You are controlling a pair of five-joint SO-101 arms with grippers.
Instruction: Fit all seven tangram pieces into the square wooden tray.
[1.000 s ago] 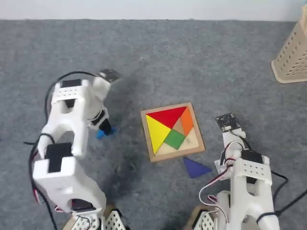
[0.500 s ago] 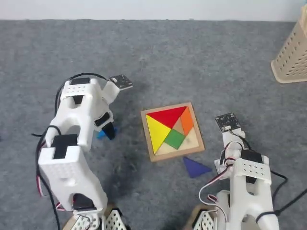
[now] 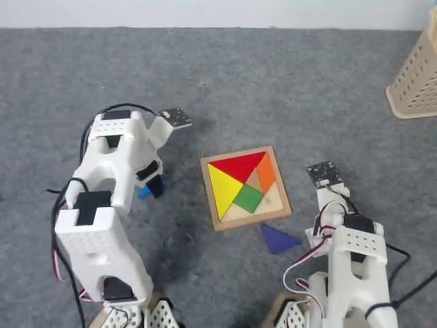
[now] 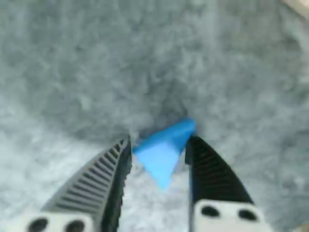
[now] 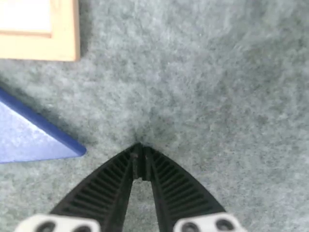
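Left jaws pinch the light blue triangle (image 4: pixel 163 147); square wooden tray (image 3: pixel 272 203) lies to its right (right jaws closed, empty).

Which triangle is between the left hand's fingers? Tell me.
The light blue triangle, apart from the tray. The dark blue triangle lies near the right hand; the others sit inside.

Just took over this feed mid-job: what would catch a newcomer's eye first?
The tray sits mid-table, part filled with coloured pieces, with some wood still bare. On its left in the high view, the left hand pinches a light blue triangle on the carpet. A dark blue triangle lies loose by the tray's near edge, beside the shut right hand.
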